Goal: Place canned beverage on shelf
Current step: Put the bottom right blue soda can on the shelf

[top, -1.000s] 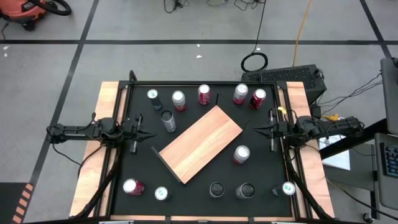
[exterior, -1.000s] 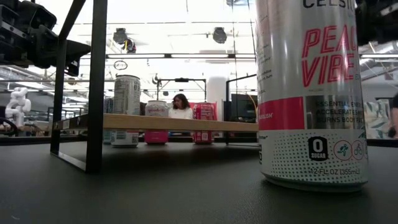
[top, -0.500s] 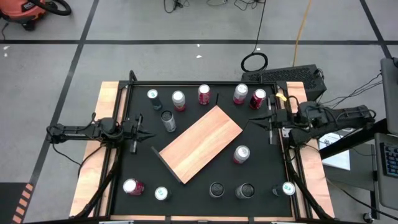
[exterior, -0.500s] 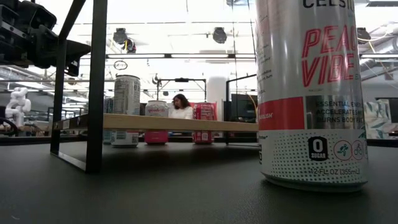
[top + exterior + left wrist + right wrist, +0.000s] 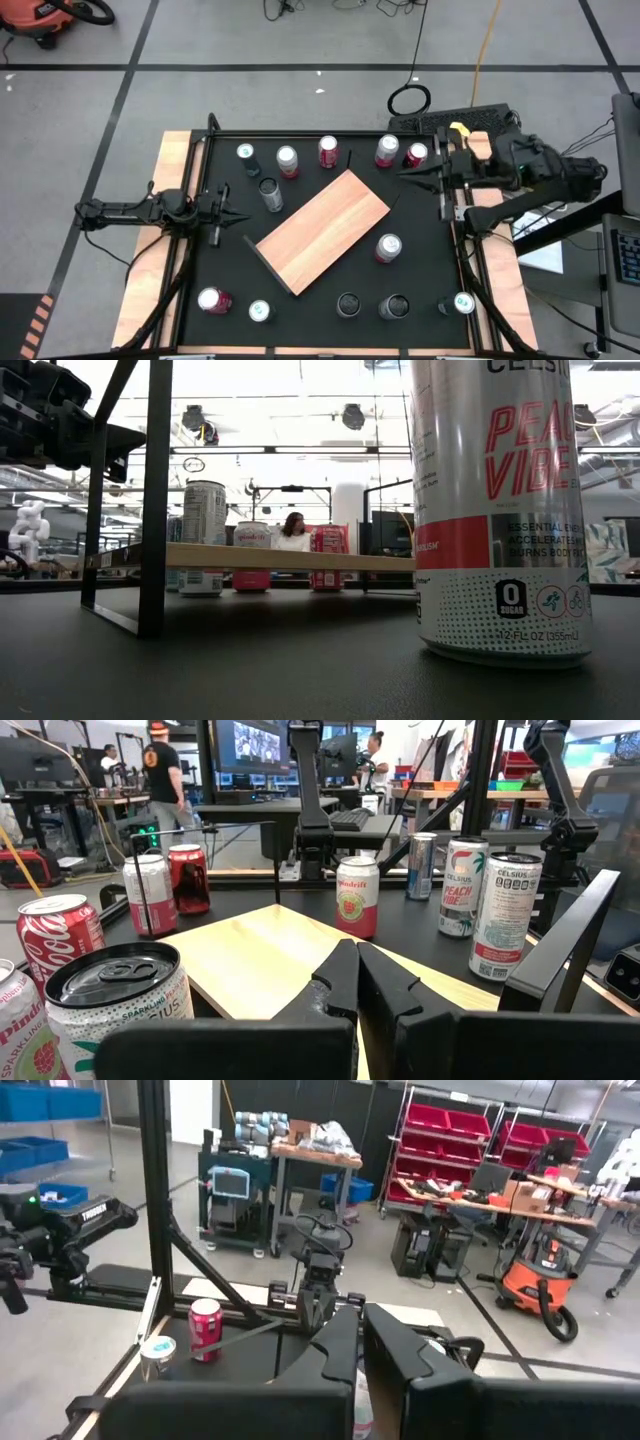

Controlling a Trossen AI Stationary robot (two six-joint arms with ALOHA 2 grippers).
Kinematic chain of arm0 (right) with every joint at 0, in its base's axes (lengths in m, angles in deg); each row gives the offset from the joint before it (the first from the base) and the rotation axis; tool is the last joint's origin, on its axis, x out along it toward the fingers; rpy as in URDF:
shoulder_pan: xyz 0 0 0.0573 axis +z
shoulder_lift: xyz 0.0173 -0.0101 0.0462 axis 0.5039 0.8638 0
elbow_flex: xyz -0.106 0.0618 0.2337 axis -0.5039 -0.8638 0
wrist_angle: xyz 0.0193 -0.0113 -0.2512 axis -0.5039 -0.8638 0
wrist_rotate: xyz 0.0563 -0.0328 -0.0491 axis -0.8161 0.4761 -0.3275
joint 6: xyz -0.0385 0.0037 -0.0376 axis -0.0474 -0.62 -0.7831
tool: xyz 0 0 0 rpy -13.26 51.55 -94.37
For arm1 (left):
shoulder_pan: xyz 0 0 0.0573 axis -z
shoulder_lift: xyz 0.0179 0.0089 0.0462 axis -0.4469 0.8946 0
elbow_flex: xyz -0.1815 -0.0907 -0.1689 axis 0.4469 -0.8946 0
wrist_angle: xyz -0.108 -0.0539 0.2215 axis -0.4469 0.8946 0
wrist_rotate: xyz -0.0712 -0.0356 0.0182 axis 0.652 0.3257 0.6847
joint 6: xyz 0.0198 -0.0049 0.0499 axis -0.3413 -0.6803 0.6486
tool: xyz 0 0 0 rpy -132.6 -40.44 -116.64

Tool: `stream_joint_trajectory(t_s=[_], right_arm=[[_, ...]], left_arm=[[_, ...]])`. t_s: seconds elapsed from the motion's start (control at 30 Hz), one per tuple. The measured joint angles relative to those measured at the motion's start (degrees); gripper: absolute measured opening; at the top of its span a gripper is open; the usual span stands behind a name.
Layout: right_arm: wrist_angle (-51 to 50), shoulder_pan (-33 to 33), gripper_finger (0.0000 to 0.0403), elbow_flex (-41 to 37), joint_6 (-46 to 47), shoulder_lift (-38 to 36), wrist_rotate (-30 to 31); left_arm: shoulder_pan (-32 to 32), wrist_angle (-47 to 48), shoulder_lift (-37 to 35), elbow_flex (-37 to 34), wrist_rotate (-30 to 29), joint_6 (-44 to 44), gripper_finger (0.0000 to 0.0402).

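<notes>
- Since no can stands on it yet, the shelf (image 5: 322, 231) is the bare target: a light-brown wooden board lying diagonally mid-table, raised on a black frame as the low view shows, inward of both grippers and between them.
- Where the task is headed, by my reading, is the right arm, whose right gripper (image 5: 412, 173) is raised over the table's far right corner. Its fingers (image 5: 338, 1352) lie pressed together in its wrist view, holding nothing.
- Just beside that gripper's tips stands the red can (image 5: 416, 156), with the pink-and-white can (image 5: 387, 150) one place further along the far row; either looks a likely first pick, though the fingers would have to spread first.
- Waiting at the opposite table edge, the left gripper (image 5: 228, 206) hangs with its fingers (image 5: 340, 982) closed on nothing, pointing across the board.
- Ahead of it, just off the board's near corner, stands a Celsius can (image 5: 118, 1004) with a dark top, and beyond the board a Spindrift can (image 5: 357, 896).
- Scattered round the board rather than on it are the other cans: a Celsius Peach Vibe can (image 5: 500, 510) close to the low camera, a Coca-Cola can (image 5: 62, 932), and more along the near edge.
</notes>
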Motion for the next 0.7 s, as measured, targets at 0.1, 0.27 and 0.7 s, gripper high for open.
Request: stream_joint_trajectory(t_s=[0.1, 0.27, 0.7], right_arm=[[-2.3, 0.0, 0.0, 3.63, 0.09, 1.27, 0.02], [-2.87, 0.0, 0.0, 4.75, 0.31, 1.54, 0.04], [-3.4, 0.0, 0.0, 4.75, 0.31, 1.99, 0.07]], left_arm=[[0.0, 0.0, -0.01, -0.01, 0.0, 0.01, 0.0], [0.0, 0.0, -0.01, 0.0, 0.0, 0.01, 0.0], [0.0, -0.07, 0.01, 0.01, -2.05, 0.0, 0.0]])
